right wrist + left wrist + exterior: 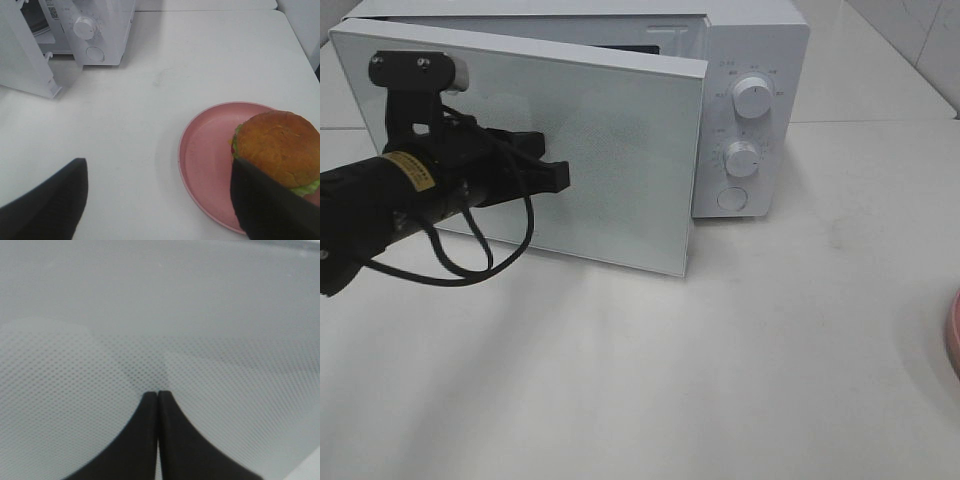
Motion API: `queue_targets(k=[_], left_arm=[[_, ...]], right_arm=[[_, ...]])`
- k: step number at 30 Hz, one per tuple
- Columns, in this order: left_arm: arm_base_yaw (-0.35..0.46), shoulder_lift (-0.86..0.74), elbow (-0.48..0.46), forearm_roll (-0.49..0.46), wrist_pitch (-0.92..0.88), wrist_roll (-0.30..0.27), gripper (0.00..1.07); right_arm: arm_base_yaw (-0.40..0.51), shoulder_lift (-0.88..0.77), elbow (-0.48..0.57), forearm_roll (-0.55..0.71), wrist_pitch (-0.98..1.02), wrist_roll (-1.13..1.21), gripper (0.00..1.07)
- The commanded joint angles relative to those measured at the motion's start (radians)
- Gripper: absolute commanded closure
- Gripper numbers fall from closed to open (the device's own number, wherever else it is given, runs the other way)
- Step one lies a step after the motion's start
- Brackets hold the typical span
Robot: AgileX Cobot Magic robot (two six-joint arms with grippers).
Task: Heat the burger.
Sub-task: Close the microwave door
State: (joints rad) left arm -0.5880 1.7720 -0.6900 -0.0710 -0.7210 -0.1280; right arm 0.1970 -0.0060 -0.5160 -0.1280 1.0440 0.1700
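While left jaws press closed against microwave door (610, 150); right jaws wide, empty

The left arm (380, 205) is a matte black cylinder bearing a small yellow label with dark print; a loose black cable (480, 255) loops beneath it; a black bracket with two silver screws carries a black camera (420, 70); the left gripper (560, 177) has black, curved, tapering fingers (142, 440); the right gripper (160, 200) shows black fingers likewise.

Kitchen-like test bench, suggested by a white microwave (620, 110) with two dials, set on a plain white table (720, 380) — pale tiled wall (920, 40) seen behind, pink plate (210, 155) laid out.
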Motion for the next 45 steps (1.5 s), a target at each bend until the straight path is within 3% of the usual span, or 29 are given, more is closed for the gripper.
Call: queue_targets(k=[1,25,29,31,32,34,45], left_arm=[[-0.023,0.037,-0.088,-0.023,0.065,0.003,1.07],[-0.052,0.218,-0.469,-0.064,0.276,0.005,1.07],[-0.052,0.24,-0.514,-0.109,0.28,0.072,1.07],[-0.049,0.251,-0.547,-0.182,0.305,0.151,1.07],[-0.049,0.251,-0.547,-0.182,0.305,0.151,1.07],[-0.049,0.254,-0.556,-0.248,0.322,0.21,1.07],[-0.07,0.208,-0.55,-0.245,0.52,0.226,1.07]], right_arm=[[-0.005,-0.025,0.003,-0.002,-0.005,-0.012,0.32],[-0.005,-0.025,0.003,-0.002,-0.005,-0.012,0.32],[-0.005,-0.025,0.003,-0.003,-0.005,-0.012,0.32],[-0.005,-0.025,0.003,-0.003,-0.005,-0.012,0.32],[-0.005,-0.025,0.003,-0.003,-0.005,-0.012,0.32],[-0.005,-0.025,0.003,-0.003,-0.005,-0.012,0.32],[-0.005,-0.025,0.003,-0.003,-0.005,-0.012,0.32]])
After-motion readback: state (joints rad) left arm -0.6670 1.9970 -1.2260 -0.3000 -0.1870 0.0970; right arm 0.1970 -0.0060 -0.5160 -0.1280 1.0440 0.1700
